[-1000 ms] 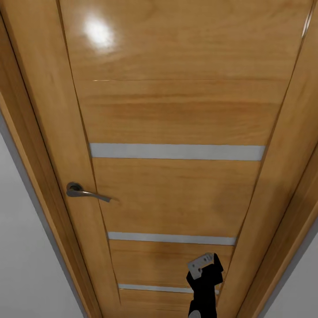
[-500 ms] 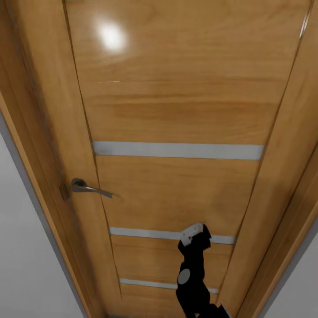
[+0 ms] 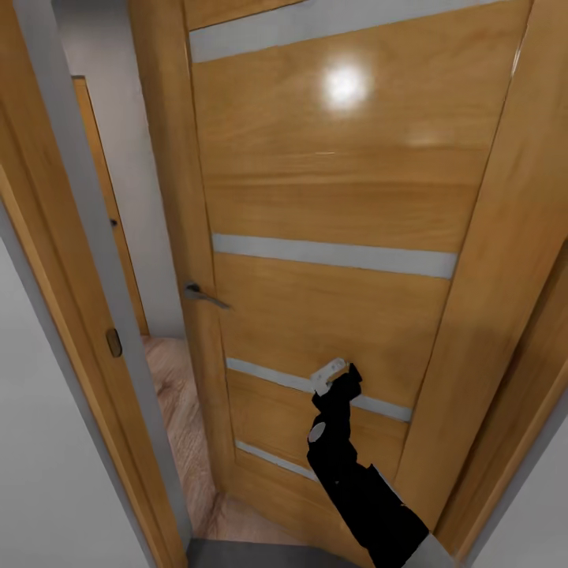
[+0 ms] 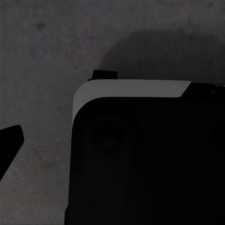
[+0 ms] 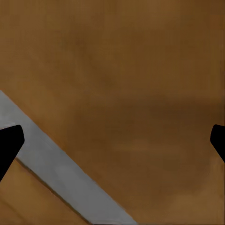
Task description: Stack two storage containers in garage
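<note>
The wooden door [image 3: 331,205] stands ajar, swung away from its frame [image 3: 75,315] on the handle side, its pale grey cross strips [image 3: 331,254] running across the warm brown panels. Through the gap shows a strip of light wood-plank flooring [image 3: 177,426] and a white wall beyond, with the edge of another wooden door further in. A dark grey patch of floor [image 3: 252,554] lies at the threshold.

The right arm [image 3: 355,481], black, reaches up and forward from the lower right of the head view, stretched nearly straight, with the right claw [image 3: 335,375] at the door's lower half, on or just at one of the grey strips. In the right wrist view, the claw's fingertips [image 5: 9,145] sit at the far edges with the door face and a grey strip [image 5: 61,173] between them: spread wide and holding nothing.

The metal door handle [image 3: 205,295] is well apart from the claw, up and toward the open edge.

The left wrist view looks down on mottled dark grey floor [image 4: 47,42] and a black part of the robot with a pale rim [image 4: 136,89]; one left fingertip [image 4: 9,140] shows, so I cannot tell how far that claw is spread.
</note>
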Available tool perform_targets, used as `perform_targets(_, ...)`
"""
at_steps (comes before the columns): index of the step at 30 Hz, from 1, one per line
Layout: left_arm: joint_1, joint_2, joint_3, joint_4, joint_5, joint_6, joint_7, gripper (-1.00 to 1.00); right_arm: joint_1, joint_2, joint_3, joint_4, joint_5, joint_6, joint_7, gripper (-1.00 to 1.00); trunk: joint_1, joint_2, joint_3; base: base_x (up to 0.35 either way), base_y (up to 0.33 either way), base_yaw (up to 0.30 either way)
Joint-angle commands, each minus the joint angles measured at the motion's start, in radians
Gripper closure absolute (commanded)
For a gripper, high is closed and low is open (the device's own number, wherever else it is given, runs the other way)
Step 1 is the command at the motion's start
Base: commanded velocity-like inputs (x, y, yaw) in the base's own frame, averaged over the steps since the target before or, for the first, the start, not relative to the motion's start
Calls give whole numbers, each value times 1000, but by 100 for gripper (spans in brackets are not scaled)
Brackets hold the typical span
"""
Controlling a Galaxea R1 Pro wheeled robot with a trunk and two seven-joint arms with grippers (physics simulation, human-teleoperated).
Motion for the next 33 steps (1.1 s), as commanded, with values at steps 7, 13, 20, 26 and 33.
perform_targets(7,0,0,1,0,9,-3,0,-100,-107,-3,-45,103,-59,1,8,-100,0,0,-1,0,0,0)
perform_targets(13,0,0,1,0,8,-3,0,-100,-204,-3,-46,248,-190,9,-71,-100,0,0,-1,0,0,0)
perform_targets(20,0,0,1,0,4,-4,0,-100,-341,-3,-45,450,-435,13,-301,-100,0,0,-1,0,0,0)
perform_targets(26,0,0,1,0,3,-4,-1,-100,-414,-4,-45,530,-502,36,-373,-100,0,0,-1,0,0,0)
perform_targets(33,0,0,1,0,3,-4,0,-100,-473,-4,-45,629,-571,29,-432,-100,0,0,-1,0,0,0)
